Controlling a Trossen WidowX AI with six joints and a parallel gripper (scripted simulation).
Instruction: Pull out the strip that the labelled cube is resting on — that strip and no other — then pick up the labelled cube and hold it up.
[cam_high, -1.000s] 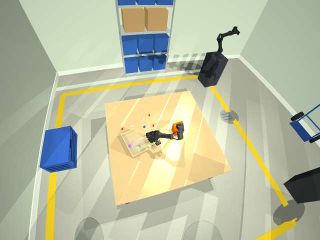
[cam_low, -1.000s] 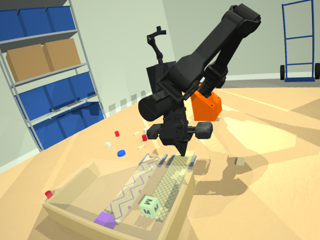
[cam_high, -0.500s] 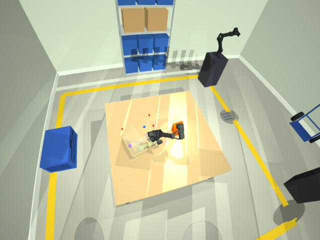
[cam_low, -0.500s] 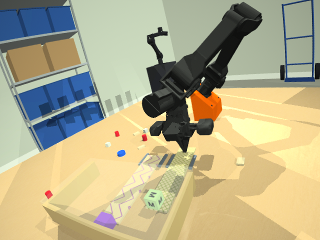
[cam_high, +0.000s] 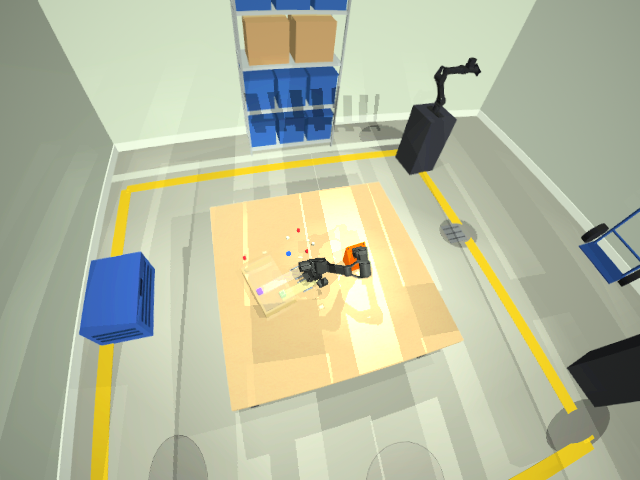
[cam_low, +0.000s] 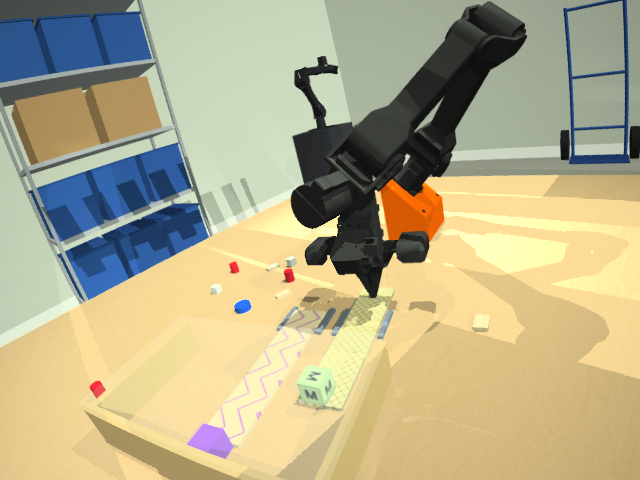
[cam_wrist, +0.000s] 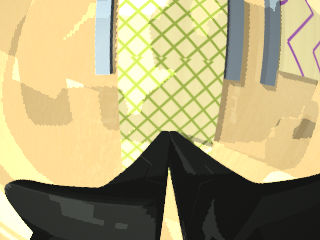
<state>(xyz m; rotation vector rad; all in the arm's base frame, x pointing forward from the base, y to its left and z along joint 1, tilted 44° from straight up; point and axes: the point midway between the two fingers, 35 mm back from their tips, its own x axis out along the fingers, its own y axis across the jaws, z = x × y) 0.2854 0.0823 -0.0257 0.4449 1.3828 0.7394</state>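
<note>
Lettering on the pale green labelled cube (cam_low: 315, 385) reads "M", printed dark on each of the 3 faces that show from the exterior view. The cube sits on the yellow-green cross-hatched strip (cam_low: 356, 339), at the strip's inner end, inside the shallow open tray (cam_low: 361, 392) on the bench (cam_low: 516, 372). From the top view the tray lies at about 8 o'clock from the arm's orange base (cam_low: 412, 210).

The strip's other end pokes out past the tray's open edge between 2 grey guide rails (cam_wrist: 104, 20). The gripper (cam_low: 373, 290) points straight down with its tip touching that outer end. Its jaws are pressed together with nothing between them, the 2 black fingers meeting in a thin seam just in front of the hatched cloth in the wrist view.

Beside it at 9 o'clock runs a second strip, cream with a purple zigzag (cam_low: 268, 369), between its own rails. A plain purple cube (cam_low: 210, 439) with no writing rests at that strip's near end.

Small loose pieces lie on the bench beyond the tray: a blue disc (cam_low: 241, 305), red cylinders (cam_low: 288, 275), and pale blocks (cam_low: 480, 322). Another red cylinder (cam_low: 97, 387) stands just outside the tray's near left corner.
</note>
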